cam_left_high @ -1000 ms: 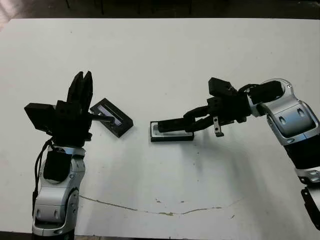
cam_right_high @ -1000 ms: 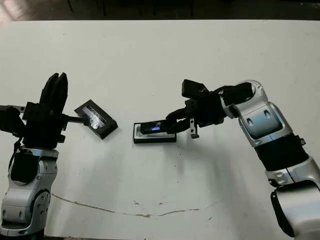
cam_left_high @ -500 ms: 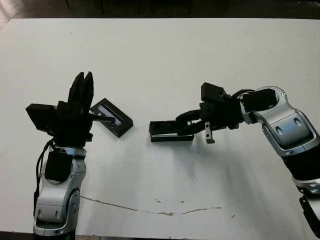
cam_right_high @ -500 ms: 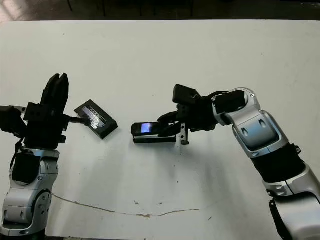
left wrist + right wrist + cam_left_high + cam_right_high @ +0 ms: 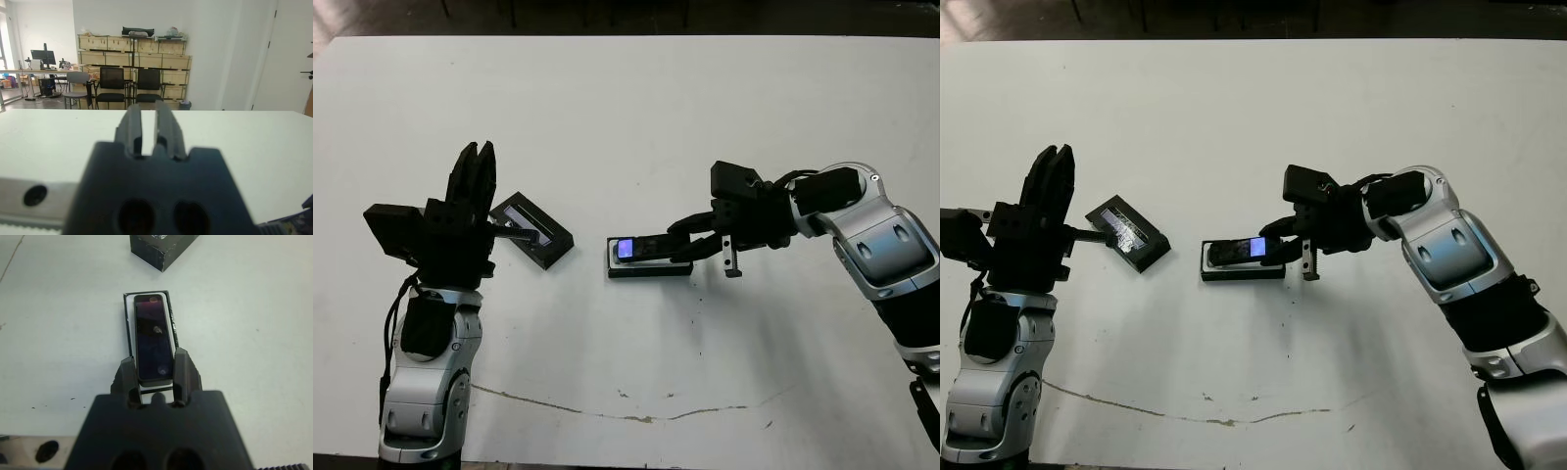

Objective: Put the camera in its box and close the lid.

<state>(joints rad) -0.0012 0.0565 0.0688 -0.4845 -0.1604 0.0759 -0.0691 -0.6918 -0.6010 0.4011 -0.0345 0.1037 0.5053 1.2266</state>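
The box [image 5: 651,269], a black tray with white lining [image 5: 129,313], lies at the table's middle. The slim black camera [image 5: 152,333] lies lengthwise over it, a small bluish screen [image 5: 625,248] glowing on it. My right gripper [image 5: 674,241] reaches in from the right and is shut on the camera's near end, one finger [image 5: 183,369] on each side. The lid [image 5: 534,230], black with a glossy strip, rests on the table left of the box. My left gripper [image 5: 476,164] is raised beside the lid, pointing away from me, fingers together and holding nothing.
A thin brownish crack line [image 5: 607,411] runs across the table's near part. The dark far edge of the table [image 5: 626,35] is well beyond both arms. Chairs and wooden cabinets [image 5: 132,54] stand past the table in the left wrist view.
My right gripper moved the camera left to about the box's end, then drew it back slightly right, and it still lies along the box. Left arm and lid have not moved.
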